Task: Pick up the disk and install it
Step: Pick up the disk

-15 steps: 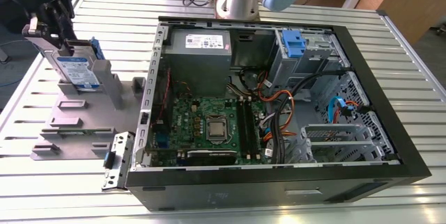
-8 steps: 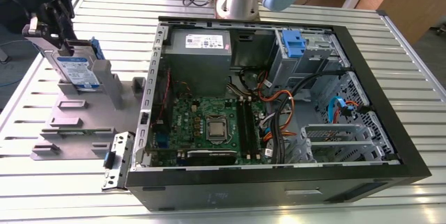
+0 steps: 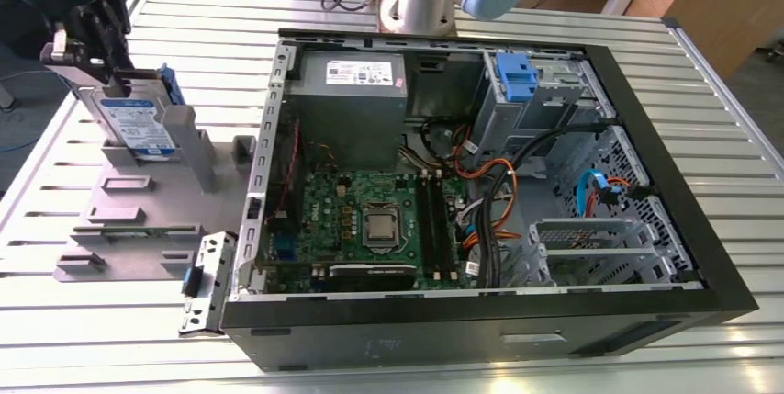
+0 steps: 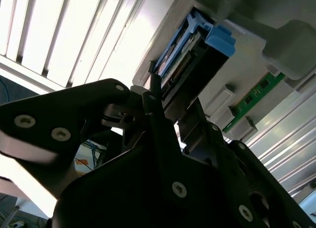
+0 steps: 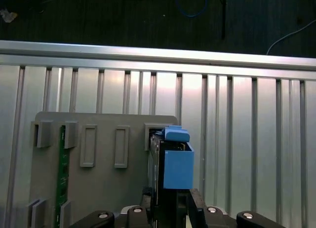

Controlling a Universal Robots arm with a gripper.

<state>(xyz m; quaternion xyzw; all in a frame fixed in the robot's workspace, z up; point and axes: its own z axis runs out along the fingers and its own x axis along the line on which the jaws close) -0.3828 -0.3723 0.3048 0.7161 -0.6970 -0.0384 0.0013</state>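
Standing on end in a slot of the grey plastic stand with upright posts [image 3: 147,219], the flat silver hard drive with blue plastic side rails [image 3: 132,123] (the disk) is not yet lifted. Its long axis runs upward with a slight lean, so its upper short edge faces the black gripper [image 3: 117,68] directly above it.

In the first wrist view we see the disk [image 5: 177,164] edge-on, with the gripper [image 5: 172,196] straddling it. The fingers [image 5: 193,208] lie one against each broad face, and we judge them pinching the disk. The second wrist view agrees: the disk [image 4: 190,50] runs out from between the fingers [image 4: 153,102].

Another slot of the stand [image 5: 98,188] holds a narrow green circuit board [image 5: 62,178].

On the slatted metal surface [image 3: 110,339], at the exterior view's right of the stand, lies the open black computer case [image 3: 405,339]. It contains a green motherboard [image 3: 367,219], a grey power-supply box [image 3: 349,91], cable bundles and a metal drive cage with a blue carrier [image 3: 527,82].
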